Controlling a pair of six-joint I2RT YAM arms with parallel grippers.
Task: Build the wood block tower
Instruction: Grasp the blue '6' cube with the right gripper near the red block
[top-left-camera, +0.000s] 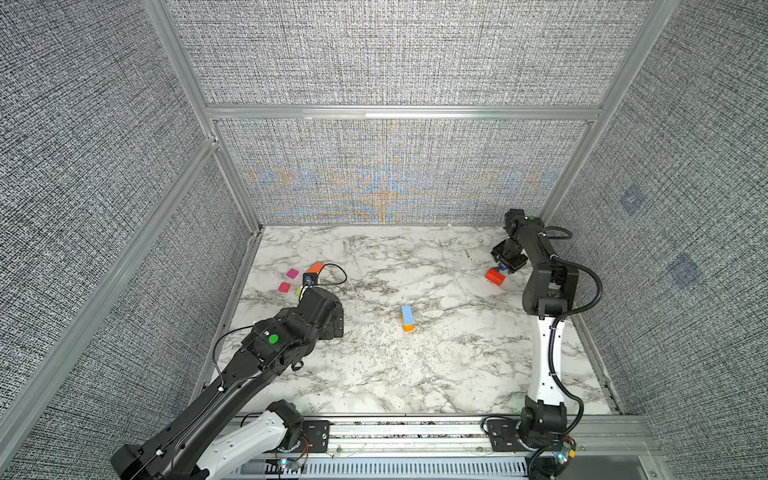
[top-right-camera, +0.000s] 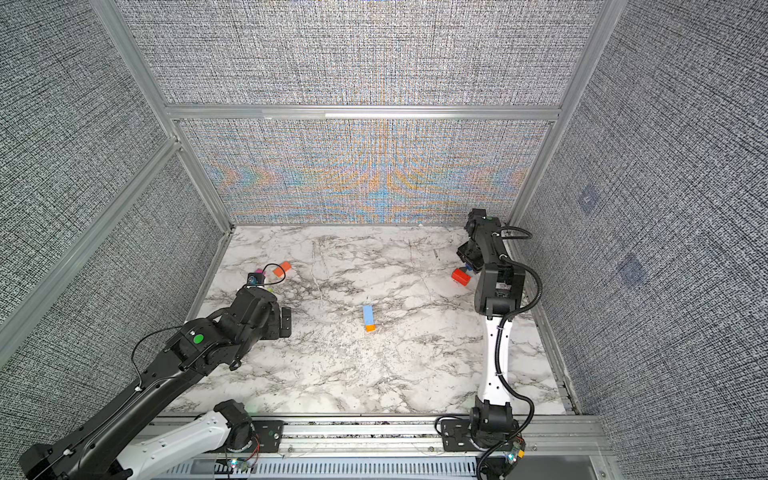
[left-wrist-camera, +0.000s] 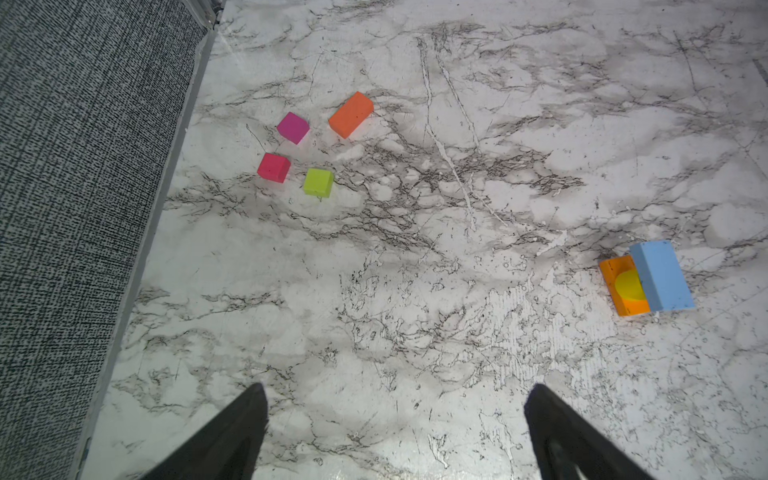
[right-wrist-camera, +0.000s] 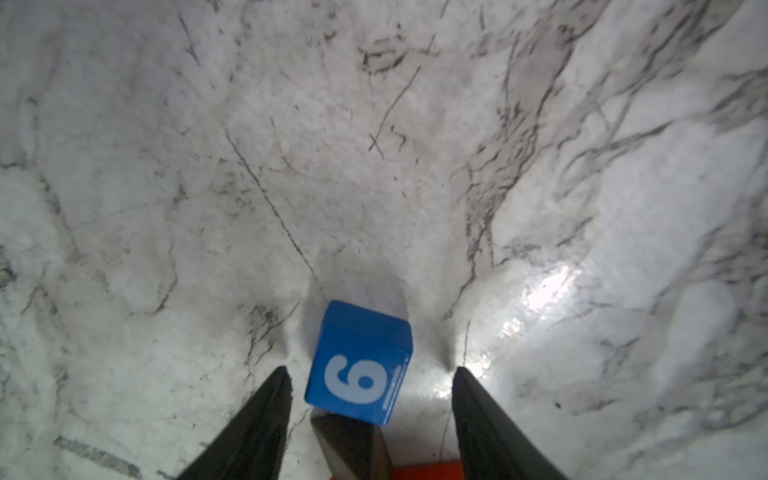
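1. The table (top-left-camera: 374, 374) is showing white marble with grey-black veins.
2. The walls (top-left-camera: 83, 166) are wearing a grey woven speckle.
3. The tower (top-left-camera: 407, 318) is showing light blue over orange, with a yellow piece (left-wrist-camera: 629, 286) peeking from the orange.
4. The loose ones are glowing plain: a magenta cube (left-wrist-camera: 293, 127), a pink-red cube (left-wrist-camera: 273, 167), a yellow-green cube (left-wrist-camera: 318, 182), an orange slab (left-wrist-camera: 351, 114).
5. The blue cube (right-wrist-camera: 359, 361) is carrying a white 6.
6. The dark brown block (right-wrist-camera: 349, 444) and the red-orange block (top-left-camera: 495, 277) are looking plain and solid.

Glossy marble-look tabletop (top-left-camera: 374, 374), rough cloth walls (top-left-camera: 395, 50), matt light blue block (left-wrist-camera: 660, 276), metal frame (top-left-camera: 403, 112).
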